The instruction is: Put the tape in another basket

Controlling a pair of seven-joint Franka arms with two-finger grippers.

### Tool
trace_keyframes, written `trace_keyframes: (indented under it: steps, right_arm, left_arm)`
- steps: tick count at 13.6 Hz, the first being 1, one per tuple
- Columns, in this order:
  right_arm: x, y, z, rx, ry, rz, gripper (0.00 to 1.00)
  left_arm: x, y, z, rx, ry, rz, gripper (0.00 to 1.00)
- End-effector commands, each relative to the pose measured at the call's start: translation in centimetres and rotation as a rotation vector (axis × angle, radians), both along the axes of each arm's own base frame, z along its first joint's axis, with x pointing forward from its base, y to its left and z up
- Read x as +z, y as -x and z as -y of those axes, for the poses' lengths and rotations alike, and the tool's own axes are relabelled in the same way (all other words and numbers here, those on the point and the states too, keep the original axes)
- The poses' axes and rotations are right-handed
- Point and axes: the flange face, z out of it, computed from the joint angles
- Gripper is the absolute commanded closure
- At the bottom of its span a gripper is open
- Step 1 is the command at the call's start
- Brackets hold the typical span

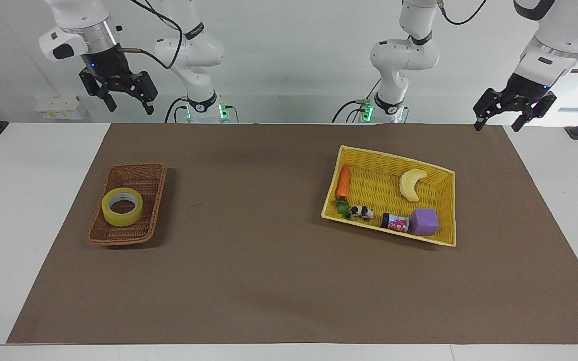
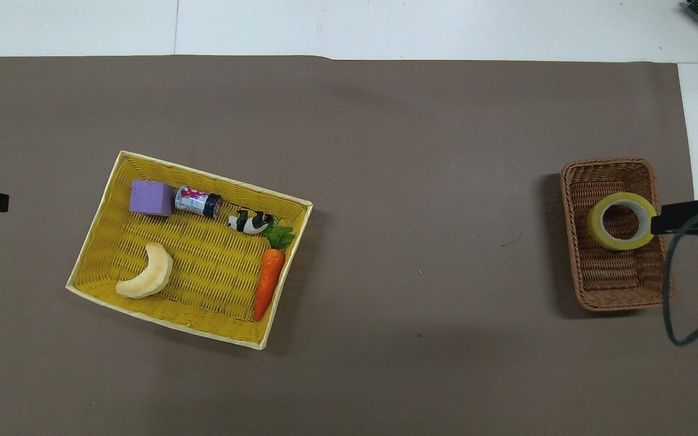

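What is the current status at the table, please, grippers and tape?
Right gripper open, high over the table edge near the wicker basket; left gripper open, waiting. Tape lying in that basket, untouched. Yellow basket part full, middle free.

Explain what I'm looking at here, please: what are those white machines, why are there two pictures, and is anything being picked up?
The white machines are two robot arms, each ending in a gripper with two fingers. One picture looks at them from across the table, so its sides are swapped; the other looks down from above.

On the brown mat, the tape lies flat in the small brown basket at the right arm's end. The yellow basket at the left arm's end holds a carrot, banana, toy cow, small can and purple block.

Nothing is held. The right gripper hangs open in the air near the table's robot-side edge, above the brown basket in the picture; the left gripper hangs open at the mat's corner.
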Motion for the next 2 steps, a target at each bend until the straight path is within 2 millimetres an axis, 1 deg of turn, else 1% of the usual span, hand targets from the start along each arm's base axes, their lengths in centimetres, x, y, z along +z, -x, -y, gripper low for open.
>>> trace_keyframes:
  steps: [1,2]
  right_arm:
    - [-0.06,0.33,0.33,0.009,-0.011,0.007,0.00]
    - [-0.07,0.33,0.41,0.006,-0.011,0.007,0.00]
  left_arm:
    - [0.48,-0.02,0.00,-0.002,-0.014,-0.006,0.00]
    - [0.48,-0.02,0.00,-0.002,-0.014,-0.006,0.00]
